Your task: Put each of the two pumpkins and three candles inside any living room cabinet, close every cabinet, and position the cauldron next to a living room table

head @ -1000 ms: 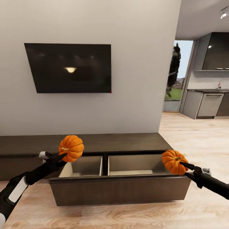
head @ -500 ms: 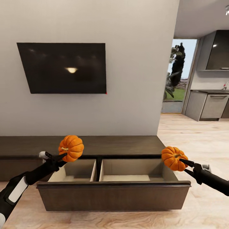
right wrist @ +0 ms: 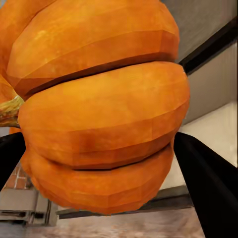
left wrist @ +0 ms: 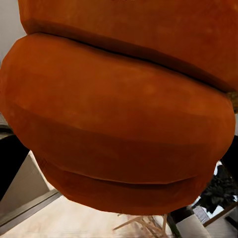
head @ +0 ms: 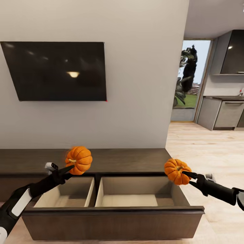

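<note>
In the head view the left gripper [head: 68, 168] is clenched on one pumpkin [head: 79, 160], which hangs in the air above the back left corner of the open drawer [head: 112, 217] of the cabinet [head: 135, 159], in front of the cabinet's dark top; the right gripper [head: 184, 175] grasps the other pumpkin [head: 177, 171], held aloft over the drawer's right end, near its back right corner; neither pumpkin touches the cabinet; the drawer stands pulled out, pale inside, split by a divider [head: 91, 191] into a smaller left compartment and a wider right one; a dark television [head: 54, 71] hangs on the grey wall [head: 142, 84] above, and a doorway at the right opens onto the outdoors, beside a kitchen [head: 223, 112] over a pale wood floor [head: 210, 149]; the left wrist view shows what the head view cannot, the ribbed orange skin of its pumpkin [left wrist: 119, 119] pressed up close; the right wrist view shows its pumpkin [right wrist: 99, 114] with a bit of stem at one side, and dark fingers [right wrist: 208, 183] on both flanks of the fruit
</note>
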